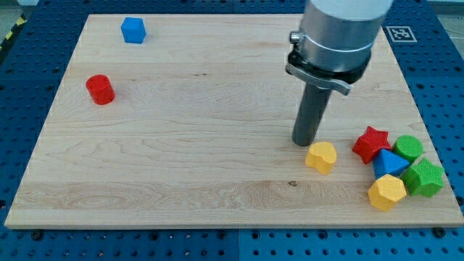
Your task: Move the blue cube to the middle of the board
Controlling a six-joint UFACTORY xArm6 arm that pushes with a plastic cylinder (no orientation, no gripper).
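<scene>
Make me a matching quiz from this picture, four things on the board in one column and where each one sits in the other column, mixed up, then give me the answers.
Things:
1. blue cube
2. red cylinder
3. my tip
4. red star

Places:
A. in the cluster at the view's right edge
B. near the view's top left corner
C. just above and left of the lone yellow block
D. at the view's left, below the blue cube

Pairs: 1-B, 2-D, 3-C, 4-A
</scene>
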